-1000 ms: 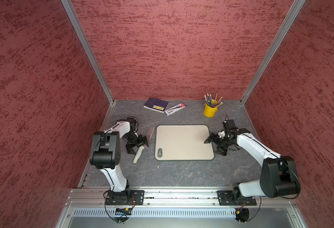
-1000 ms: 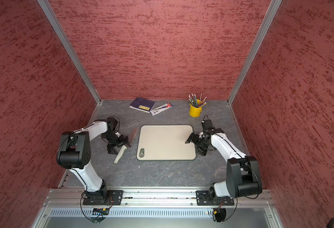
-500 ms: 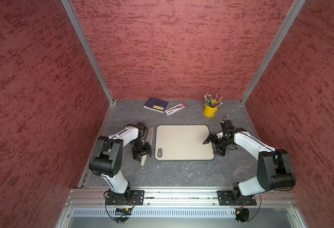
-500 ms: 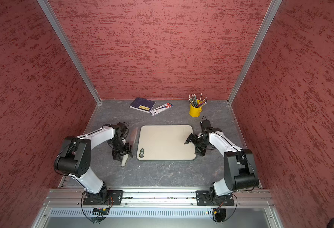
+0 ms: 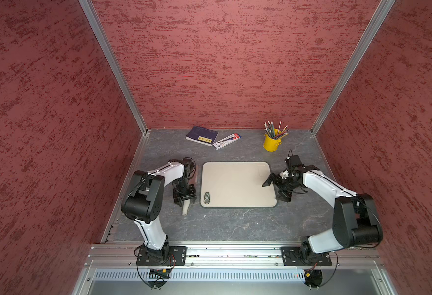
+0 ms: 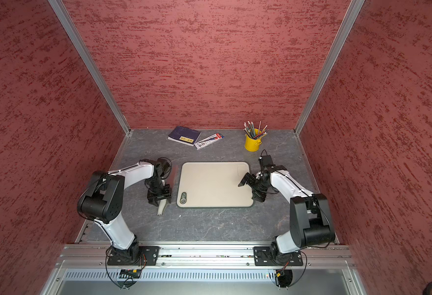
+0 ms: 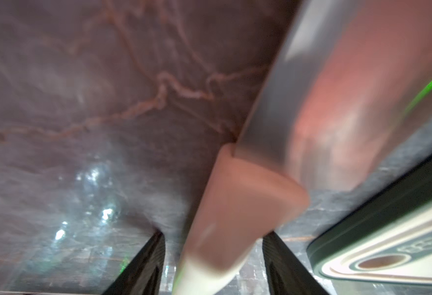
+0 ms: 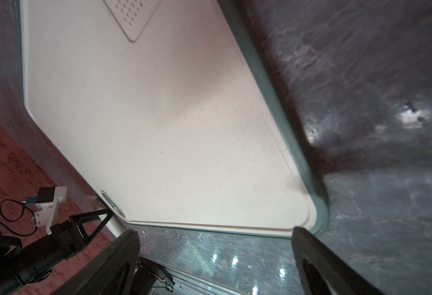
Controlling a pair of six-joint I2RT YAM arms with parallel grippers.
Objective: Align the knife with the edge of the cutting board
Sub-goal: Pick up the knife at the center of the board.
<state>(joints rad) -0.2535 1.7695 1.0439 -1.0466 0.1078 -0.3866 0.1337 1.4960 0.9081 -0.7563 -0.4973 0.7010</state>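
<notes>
- My left gripper: jaws around knife handle; if they pinch, I cannot tell.
- My right gripper: jaws spread, empty.
- Knife lies just beside board, almost parallel; I think small straightening is left.

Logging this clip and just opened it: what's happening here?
The left gripper straddles the off-white plastic handle of the shiny-bladed kitchen knife, which lies on the grey table beside the left edge of the large beige cutting board; a firm grip can't be confirmed. The right gripper hangs open at the board's opposite edge.
</notes>
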